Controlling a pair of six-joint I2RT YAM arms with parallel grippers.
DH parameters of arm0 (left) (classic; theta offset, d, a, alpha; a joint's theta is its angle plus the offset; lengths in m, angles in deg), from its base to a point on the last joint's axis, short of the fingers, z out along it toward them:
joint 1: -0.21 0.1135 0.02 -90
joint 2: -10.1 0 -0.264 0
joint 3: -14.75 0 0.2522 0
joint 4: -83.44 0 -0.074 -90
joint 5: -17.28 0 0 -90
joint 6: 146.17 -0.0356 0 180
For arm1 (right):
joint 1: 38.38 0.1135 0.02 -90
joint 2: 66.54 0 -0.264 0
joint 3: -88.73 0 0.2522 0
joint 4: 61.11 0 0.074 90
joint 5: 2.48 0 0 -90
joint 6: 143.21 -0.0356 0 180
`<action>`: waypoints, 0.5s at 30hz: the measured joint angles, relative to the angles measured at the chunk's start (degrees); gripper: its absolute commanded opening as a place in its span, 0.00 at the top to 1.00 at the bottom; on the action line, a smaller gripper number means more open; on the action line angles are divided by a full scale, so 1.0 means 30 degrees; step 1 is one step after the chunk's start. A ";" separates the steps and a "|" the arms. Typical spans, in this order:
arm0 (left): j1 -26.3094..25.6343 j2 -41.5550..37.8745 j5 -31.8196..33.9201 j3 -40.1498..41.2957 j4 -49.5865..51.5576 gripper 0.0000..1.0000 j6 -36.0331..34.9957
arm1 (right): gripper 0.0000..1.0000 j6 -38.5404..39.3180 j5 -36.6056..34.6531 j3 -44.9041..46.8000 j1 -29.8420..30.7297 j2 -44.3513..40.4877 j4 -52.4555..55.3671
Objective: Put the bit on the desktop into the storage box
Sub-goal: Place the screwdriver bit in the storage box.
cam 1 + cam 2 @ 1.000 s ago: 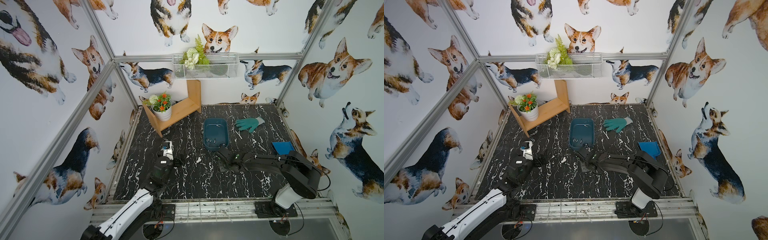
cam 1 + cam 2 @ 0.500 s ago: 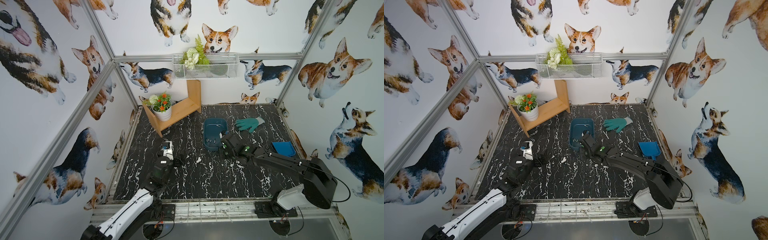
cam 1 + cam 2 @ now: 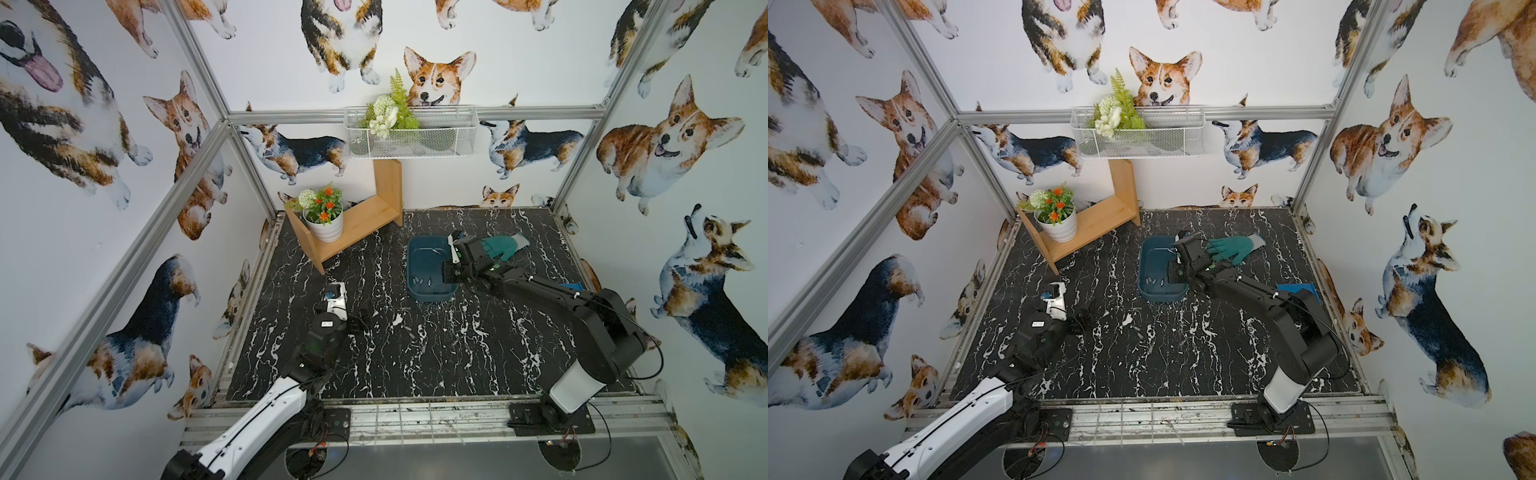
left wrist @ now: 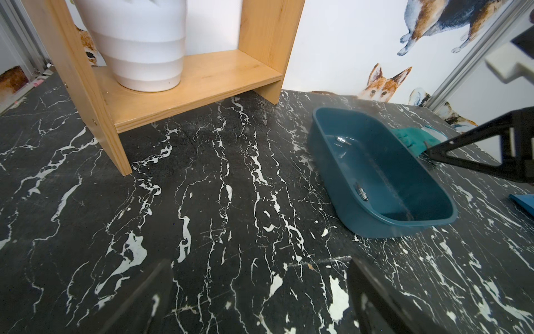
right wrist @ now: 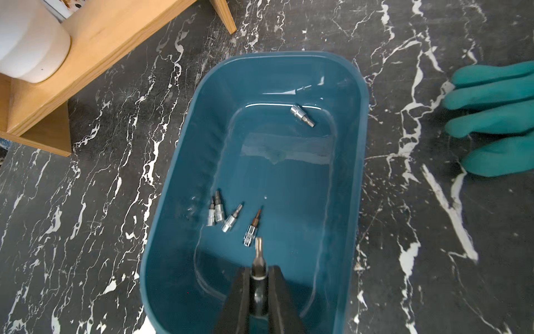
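R end effector (image 5: 260,271) pinching bit (image 5: 257,250), L end effector (image 4: 258,263) wide open

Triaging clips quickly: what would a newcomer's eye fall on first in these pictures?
The corgi wallpaper covering the walls grabs attention first. Next comes the right gripper, shut on a bit and poised over the teal storage box, where five loose bits lie on its floor. A green glove lies on the desktop beside the box.

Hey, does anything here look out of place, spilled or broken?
Nothing looks spilled or broken. Only a teal glove lies loose on the desktop beside the storage box, not touching it.
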 measured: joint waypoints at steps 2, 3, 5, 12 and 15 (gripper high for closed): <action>0.0000 0.0051 -0.0029 -0.0007 0.0036 0.00 0.0000 | 0.62 0.0051 0.0240 -0.0379 -0.0248 0.0561 -0.0226; 0.0000 0.0087 -0.0058 -0.0051 0.0102 0.00 0.0000 | 0.55 0.0066 0.0415 -0.0576 -0.0342 0.0809 -0.0321; 0.0000 0.0102 -0.0109 -0.0117 0.0146 0.00 0.0000 | 0.50 0.0131 0.0605 -0.0831 -0.0466 0.1064 -0.0423; -0.0189 0.0386 -0.0444 -0.1020 0.0838 0.00 -0.0022 | 0.41 0.0576 0.1071 0.0189 -0.0801 -0.0321 -0.0889; -0.0794 0.0758 -0.0721 -0.1880 0.1698 0.00 -0.0015 | 0.40 0.0896 0.1056 0.1647 -0.1013 -0.1676 -0.1413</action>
